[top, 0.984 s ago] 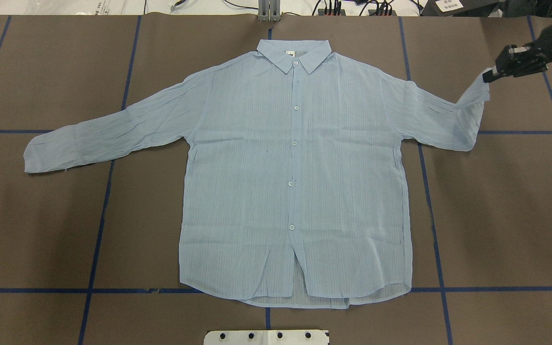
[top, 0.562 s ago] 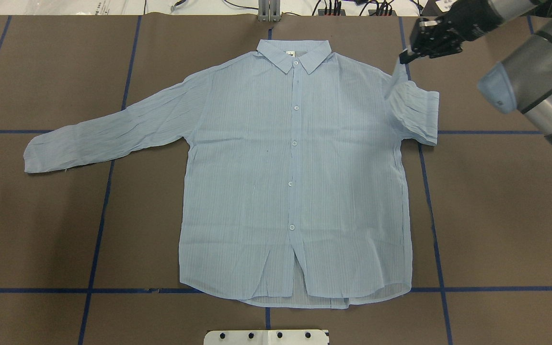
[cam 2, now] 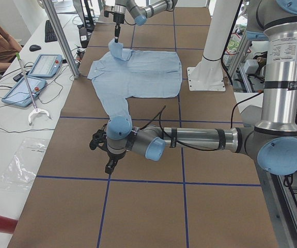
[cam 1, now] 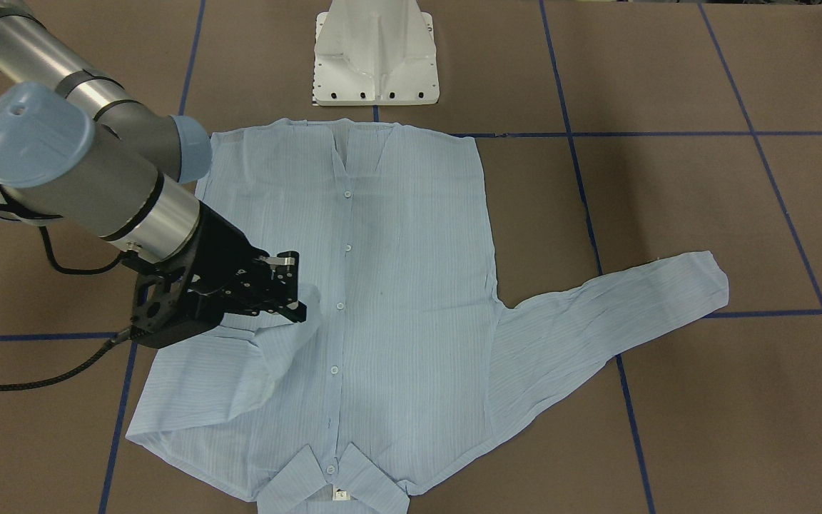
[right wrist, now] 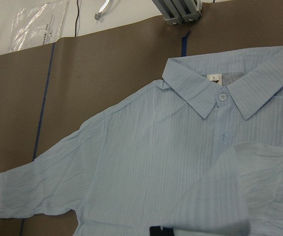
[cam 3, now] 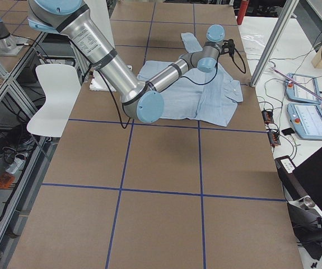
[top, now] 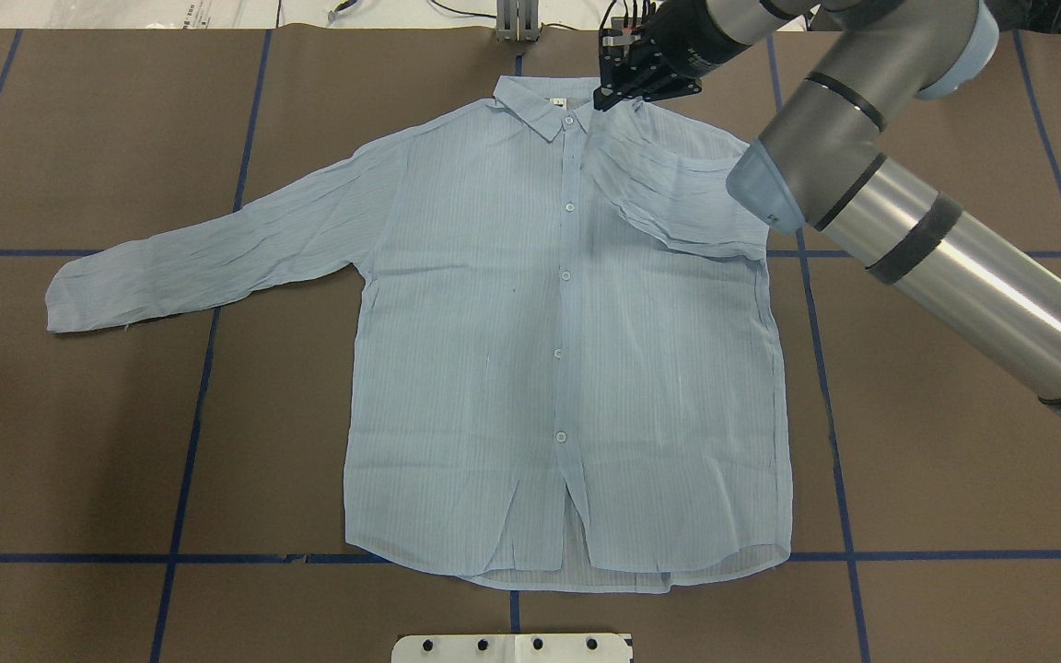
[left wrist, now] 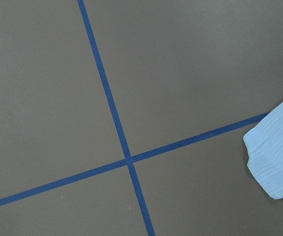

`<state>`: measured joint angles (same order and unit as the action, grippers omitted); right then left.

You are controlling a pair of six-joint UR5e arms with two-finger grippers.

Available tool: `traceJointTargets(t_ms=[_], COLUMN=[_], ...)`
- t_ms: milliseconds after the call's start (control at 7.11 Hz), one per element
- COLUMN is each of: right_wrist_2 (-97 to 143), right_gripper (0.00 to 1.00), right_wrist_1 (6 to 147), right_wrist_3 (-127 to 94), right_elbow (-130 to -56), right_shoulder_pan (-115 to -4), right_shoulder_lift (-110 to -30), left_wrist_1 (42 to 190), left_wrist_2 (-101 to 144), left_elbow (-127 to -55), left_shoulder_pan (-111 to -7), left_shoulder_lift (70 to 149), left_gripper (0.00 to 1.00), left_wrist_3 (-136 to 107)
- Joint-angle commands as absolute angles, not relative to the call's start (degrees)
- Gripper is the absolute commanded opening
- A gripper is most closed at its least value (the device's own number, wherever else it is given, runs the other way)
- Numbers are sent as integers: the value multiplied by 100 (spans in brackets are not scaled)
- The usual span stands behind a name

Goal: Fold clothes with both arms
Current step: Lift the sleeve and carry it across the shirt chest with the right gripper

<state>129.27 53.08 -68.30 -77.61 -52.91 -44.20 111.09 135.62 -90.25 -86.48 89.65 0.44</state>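
Since the black two-finger right gripper (top: 606, 95), clamped on the cuff (top: 621, 115), has swung inward to the collar (top: 530, 106), the pale blue striped button-up shirt (top: 567, 368) (flat on the brown table (top: 79, 442)) now has one sleeve (top: 669, 198) folded across its chest. Left gripper (cam 2: 110, 166) opening: cannot tell.

Bright, even light (glare on right arm (top: 982, 281)), perhaps slightly soft.
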Motion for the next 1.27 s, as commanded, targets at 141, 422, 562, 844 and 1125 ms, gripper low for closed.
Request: traceJointTargets(t_ms=[141, 422, 562, 844, 1125], right_wrist_2=[12455, 12130, 12094, 11683, 11279], right_gripper=[0, 0, 0, 0, 26], right_wrist_1=[5326, 5326, 5326, 5326, 5326], right_wrist_3=[-6882, -6882, -6864, -6812, -6733], right_elbow=[-7576, -7026, -6413, -5558, -4645], right_shoulder_pan=[-4862, -4502, -4378, -4071, -3755], right_shoulder_lift=[-4166, -3817, -3449, -2982, -2332], left_wrist_1=[11109, 11109, 11109, 11109, 11109], left_wrist_2=[13562, 13562, 13562, 13562, 13562], left_elbow=[-9018, -9018, -9018, -9018, -9018], left_shoulder_pan=[-8648, -8648, -8648, -8648, -8648], left_shoulder_lift=[8965, 8965, 8965, 8965, 8974], left_gripper=[100, 100, 100, 100, 100], left_wrist_3=[44, 44, 35, 35, 35])
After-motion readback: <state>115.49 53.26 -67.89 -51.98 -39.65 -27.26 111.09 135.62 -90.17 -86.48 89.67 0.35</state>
